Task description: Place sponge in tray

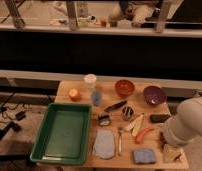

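The sponge (143, 156), a small blue-grey block, lies flat near the front edge of the wooden table (110, 92), right of centre. The big green tray (49, 131) sits on the table's left side with nothing in it. My white arm (190, 122) comes in from the right. My gripper (168, 144) hangs at the arm's lower end over the table's right edge. It is a little right of and above the sponge, apart from it. It is open and holds nothing.
Between tray and sponge lie a pale blue cloth (104, 144) and a fork (119, 140). Behind are a banana (135, 124), a red-orange piece (143, 134), red bowl (124, 87), purple bowl (154, 95), cups, an orange (74, 94).
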You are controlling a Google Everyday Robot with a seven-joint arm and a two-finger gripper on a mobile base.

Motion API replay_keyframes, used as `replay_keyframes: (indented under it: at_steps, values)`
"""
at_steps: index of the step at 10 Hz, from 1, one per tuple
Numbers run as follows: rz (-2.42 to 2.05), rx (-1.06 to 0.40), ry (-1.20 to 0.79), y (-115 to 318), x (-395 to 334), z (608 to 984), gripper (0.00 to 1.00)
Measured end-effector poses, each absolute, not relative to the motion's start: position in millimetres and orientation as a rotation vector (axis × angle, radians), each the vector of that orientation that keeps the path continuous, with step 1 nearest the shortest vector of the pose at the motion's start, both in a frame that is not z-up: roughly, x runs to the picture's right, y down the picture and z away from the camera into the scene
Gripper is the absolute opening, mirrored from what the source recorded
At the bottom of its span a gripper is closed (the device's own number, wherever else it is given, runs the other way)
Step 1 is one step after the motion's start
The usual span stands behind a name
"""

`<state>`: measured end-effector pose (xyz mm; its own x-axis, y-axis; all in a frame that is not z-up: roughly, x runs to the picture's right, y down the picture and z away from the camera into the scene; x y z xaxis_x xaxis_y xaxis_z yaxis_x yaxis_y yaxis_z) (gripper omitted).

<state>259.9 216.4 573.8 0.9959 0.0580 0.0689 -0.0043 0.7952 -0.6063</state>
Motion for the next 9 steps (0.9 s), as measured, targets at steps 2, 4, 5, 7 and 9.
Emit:
replay_keyframes:
  at_steps: [2,4,5,7,9]
  values:
    - [0.012,-0.648,-0.098,222,255,573,0.80]
    - [-0.003,-0.656,-0.105,232,251,577,0.80]
    - [-0.012,-0.665,-0.111,239,248,580,0.80]
    - [-0.029,-0.682,-0.120,255,243,589,0.80]
    - [-0.057,-0.700,-0.133,272,235,599,0.80]
